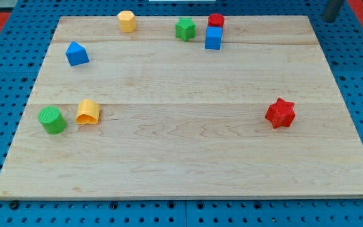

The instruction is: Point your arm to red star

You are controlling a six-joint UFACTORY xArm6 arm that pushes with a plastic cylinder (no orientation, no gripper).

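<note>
The red star sits alone at the worktop's right side, nearer than midway. The rod's tip hangs beyond the far right corner, touching nothing. Best sweep straight nearward, stopping just short.

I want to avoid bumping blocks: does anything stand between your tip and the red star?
Nothing visible does. My tip is at the view's top right, just off the board; the red star lies below it, with only bare wood between.
</note>
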